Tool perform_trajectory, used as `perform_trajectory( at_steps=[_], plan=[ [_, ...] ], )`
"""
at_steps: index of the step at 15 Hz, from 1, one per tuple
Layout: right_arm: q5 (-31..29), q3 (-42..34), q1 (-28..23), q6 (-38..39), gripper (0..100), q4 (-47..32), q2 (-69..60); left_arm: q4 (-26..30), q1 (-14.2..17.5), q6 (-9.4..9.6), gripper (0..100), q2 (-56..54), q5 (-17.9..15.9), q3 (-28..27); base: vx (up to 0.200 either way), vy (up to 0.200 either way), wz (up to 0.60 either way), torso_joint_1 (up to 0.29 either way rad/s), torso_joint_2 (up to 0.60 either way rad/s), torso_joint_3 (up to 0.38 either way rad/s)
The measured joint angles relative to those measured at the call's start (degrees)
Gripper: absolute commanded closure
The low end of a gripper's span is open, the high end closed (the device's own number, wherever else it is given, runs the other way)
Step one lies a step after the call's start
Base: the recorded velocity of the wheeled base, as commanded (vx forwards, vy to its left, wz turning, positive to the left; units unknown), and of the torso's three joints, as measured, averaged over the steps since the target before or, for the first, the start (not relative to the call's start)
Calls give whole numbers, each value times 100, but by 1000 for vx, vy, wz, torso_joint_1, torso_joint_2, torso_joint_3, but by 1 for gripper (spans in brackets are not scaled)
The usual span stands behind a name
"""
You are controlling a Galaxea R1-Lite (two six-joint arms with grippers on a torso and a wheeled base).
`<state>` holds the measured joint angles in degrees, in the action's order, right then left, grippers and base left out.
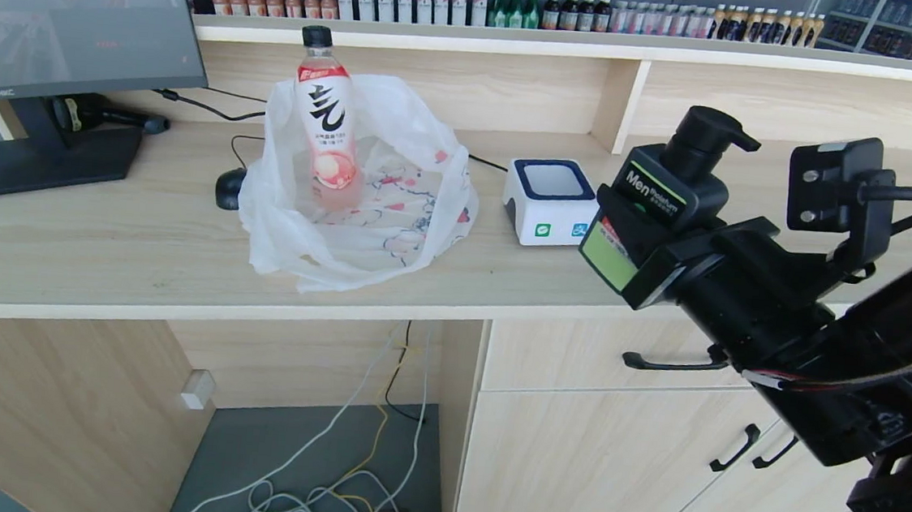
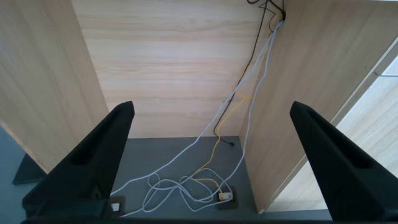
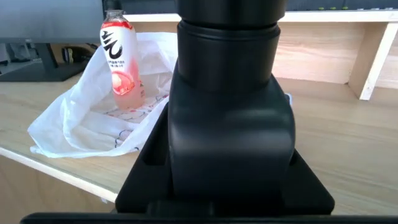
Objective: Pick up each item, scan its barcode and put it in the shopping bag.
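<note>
My right gripper point(image 1: 671, 261) is shut on a black pump bottle point(image 1: 677, 192) with a green label, held tilted above the counter's front edge, just right of the white scanner box point(image 1: 550, 202). In the right wrist view the pump bottle point(image 3: 230, 118) stands between the fingers point(image 3: 152, 180). A white shopping bag point(image 1: 401, 227) lies open on the counter, left of the scanner box. A pink drink bottle point(image 1: 326, 128) stands upright inside it. The bag point(image 3: 74, 124) and drink bottle point(image 3: 121, 59) lie beyond the pump bottle. My left gripper point(image 2: 214, 168) is open, low, facing the recess under the counter.
A monitor point(image 1: 77, 6) stands at the counter's back left, a black mouse point(image 1: 228, 188) beside the bag. A raised shelf point(image 1: 602, 52) runs behind, with rows of bottles beyond. Drawers with black handles point(image 1: 671, 362) sit below on the right. Loose cables point(image 2: 199, 180) lie on the recess floor.
</note>
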<state>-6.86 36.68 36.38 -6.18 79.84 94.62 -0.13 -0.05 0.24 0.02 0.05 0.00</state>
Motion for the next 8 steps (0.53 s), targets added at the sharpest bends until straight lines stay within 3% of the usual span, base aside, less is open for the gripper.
perform_trajectory(
  at_steps=[5, 8],
  plan=[
    [-2, 78, -9, 52, 100, -257, -122, -2, 5, 2, 0, 0, 0, 0, 0, 0, 0, 0, 0, 0],
    [6, 750, -20, 384, 100, -1106, -99, -2, 5, 2, 0, 0, 2, 0, 0, 0, 0, 0, 0, 0]
  ],
)
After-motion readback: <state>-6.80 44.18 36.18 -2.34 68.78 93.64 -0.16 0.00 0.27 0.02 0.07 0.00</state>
